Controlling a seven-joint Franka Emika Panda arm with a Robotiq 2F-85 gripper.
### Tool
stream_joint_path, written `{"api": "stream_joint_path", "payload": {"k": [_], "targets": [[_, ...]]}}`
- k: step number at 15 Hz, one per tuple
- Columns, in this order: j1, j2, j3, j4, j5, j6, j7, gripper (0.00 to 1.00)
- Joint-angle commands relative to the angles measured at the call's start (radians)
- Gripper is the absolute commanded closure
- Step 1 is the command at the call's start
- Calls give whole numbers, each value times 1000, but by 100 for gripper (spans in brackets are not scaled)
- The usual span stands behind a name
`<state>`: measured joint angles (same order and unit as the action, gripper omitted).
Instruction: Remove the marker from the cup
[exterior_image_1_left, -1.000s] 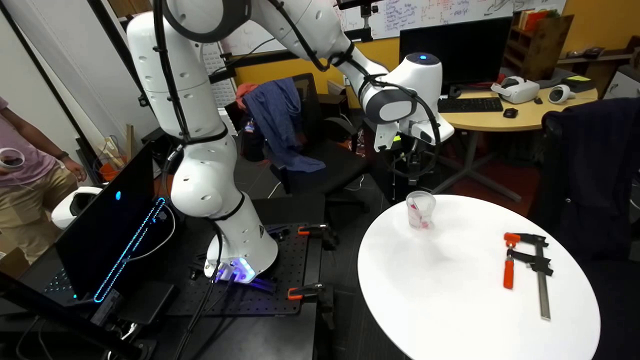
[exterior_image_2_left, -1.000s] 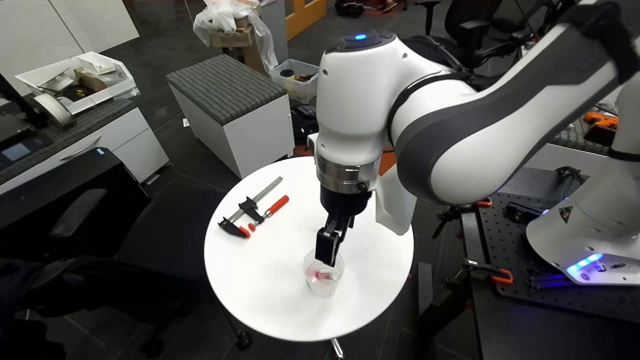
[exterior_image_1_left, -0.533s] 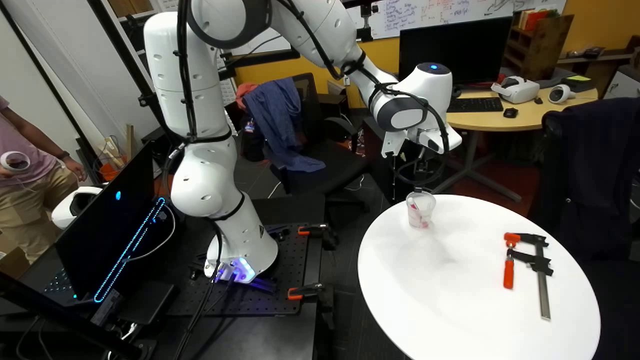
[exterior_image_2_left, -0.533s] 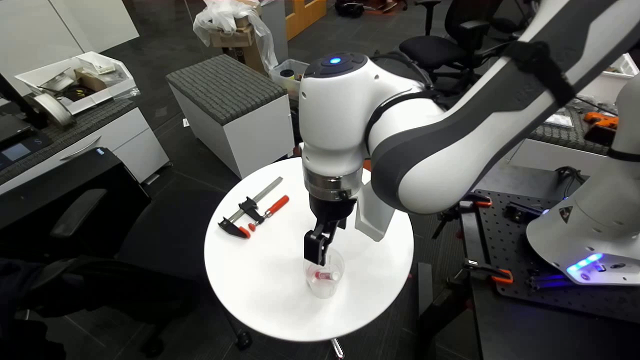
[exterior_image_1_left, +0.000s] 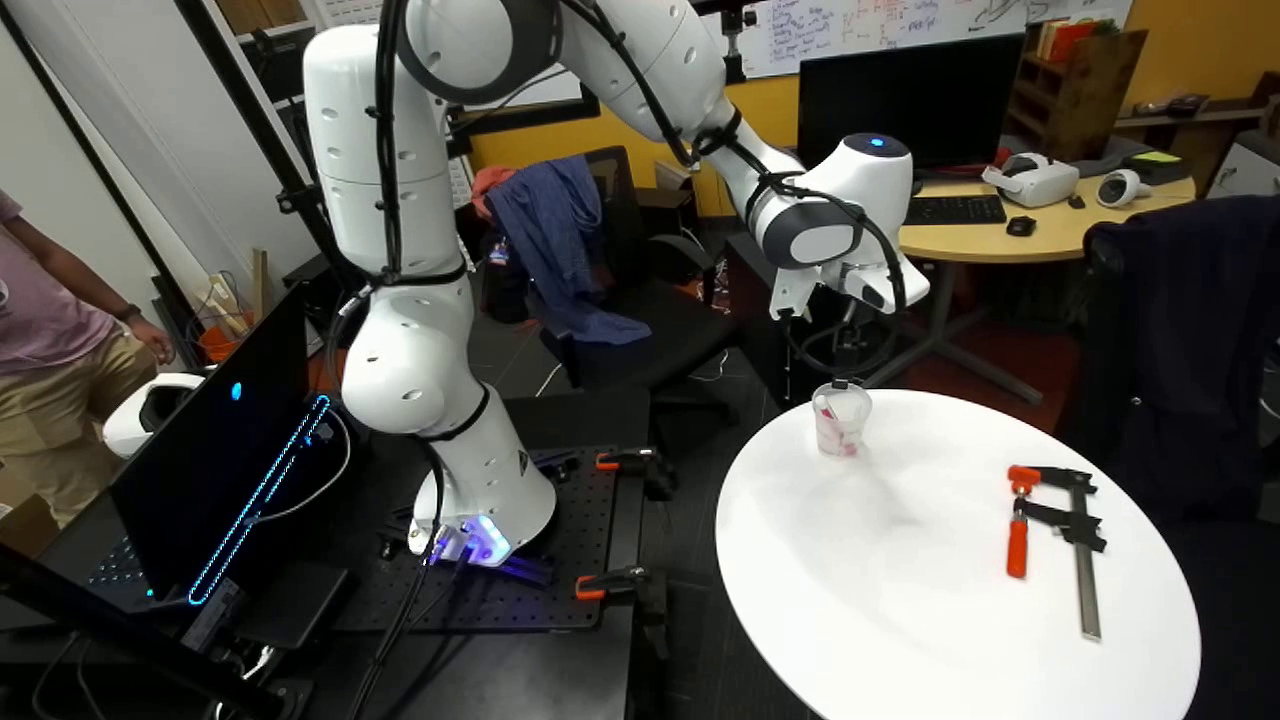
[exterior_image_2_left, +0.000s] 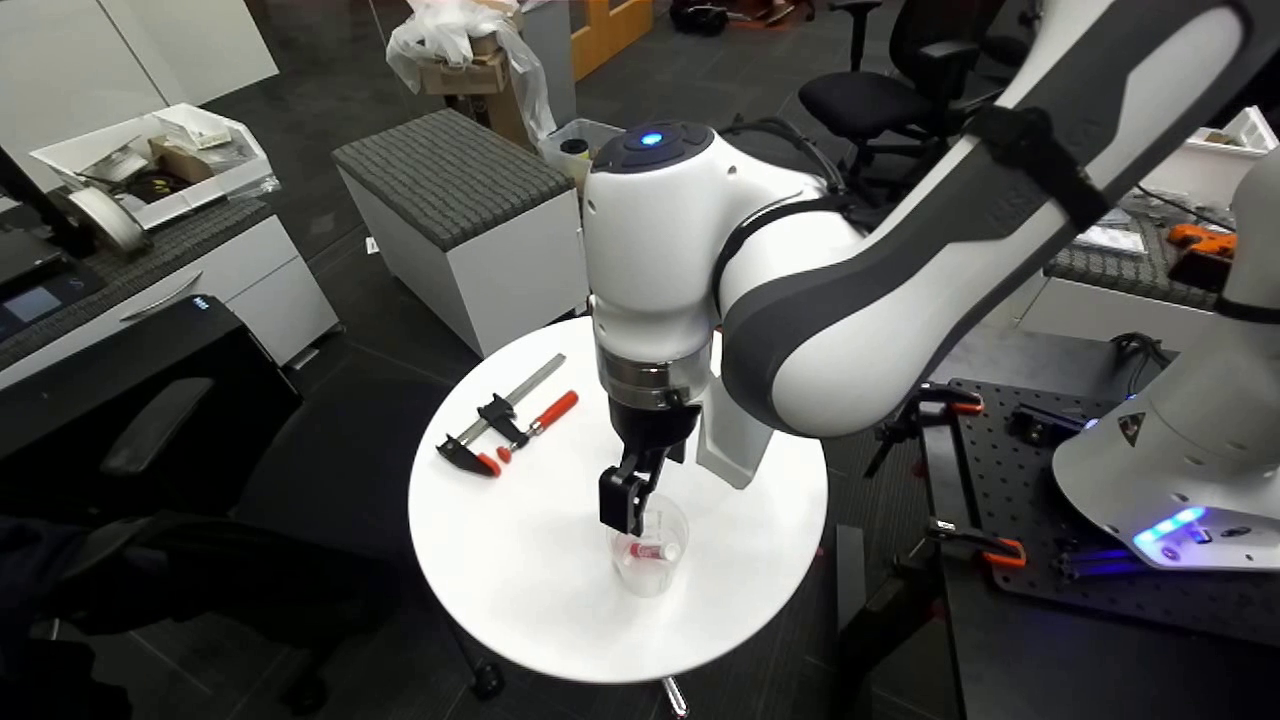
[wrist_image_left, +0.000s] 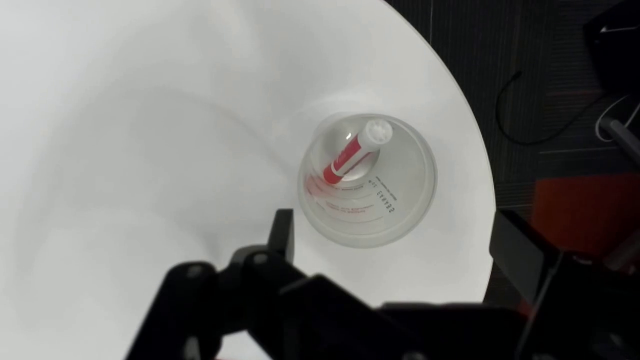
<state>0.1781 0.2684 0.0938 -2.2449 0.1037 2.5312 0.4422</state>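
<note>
The translucent cup (exterior_image_1_left: 850, 405) stands upright on the round white table (exterior_image_1_left: 930, 620) in both exterior views (exterior_image_2_left: 645, 580). The red and white marker (wrist_image_left: 348, 157) leans inside the cup (wrist_image_left: 407, 200), its white end toward the wrist camera. The marker also shows through the cup wall in an exterior view (exterior_image_2_left: 652, 551). My gripper (wrist_image_left: 394, 232) is open and empty, its fingers wide apart below the cup's rim in the wrist view. In the exterior views the gripper (exterior_image_2_left: 625, 500) hangs just above and beside the cup's rim; its far finger is hidden there.
A red-and-black bar clamp (exterior_image_1_left: 1083, 540) lies on the table, seen only in the exterior views (exterior_image_2_left: 500, 410). The cup stands close to the table edge (wrist_image_left: 480, 135). A dark chair (exterior_image_1_left: 620, 330) and a wooden desk (exterior_image_1_left: 960, 235) stand beyond.
The arm has lowered and shifted, bringing the gripper closer to the cup's rim and to one side of it. The cup and marker have not visibly moved.
</note>
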Motion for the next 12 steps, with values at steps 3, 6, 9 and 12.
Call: {"api": "stream_joint_path", "payload": {"k": [3, 6, 9, 12], "targets": [[5, -1, -5, 1, 3, -3, -2, 0], [9, -10, -8, -6, -5, 2, 7, 0], [4, -4, -5, -3, 8, 8, 1, 0], [-2, -1, 0, -3, 27, 11, -11, 0]]}}
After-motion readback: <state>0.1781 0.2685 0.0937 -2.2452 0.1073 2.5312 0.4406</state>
